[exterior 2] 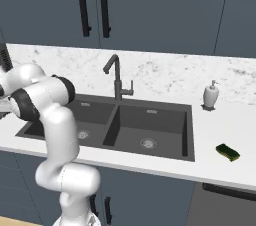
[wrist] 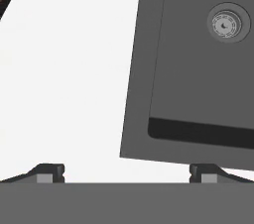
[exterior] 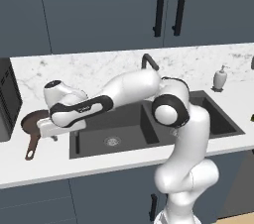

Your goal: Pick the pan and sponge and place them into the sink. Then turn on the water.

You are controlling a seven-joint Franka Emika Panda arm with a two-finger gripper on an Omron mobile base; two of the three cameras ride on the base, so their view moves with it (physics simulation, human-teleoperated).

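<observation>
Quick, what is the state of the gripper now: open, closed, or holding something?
Gripper: open and holding nothing, above the counter at the edge of the sink, next to the pan.

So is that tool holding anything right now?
No, nothing. The tool is open with only bare counter between its tips, near the sink's edge. The pan sits untouched on the counter.

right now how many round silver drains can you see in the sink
2. One round silver drain sits in the floor of the left basin of the dark grey double-basin sink, partly behind the white arm; the other drain is in the right basin. None seem hidden.
</observation>
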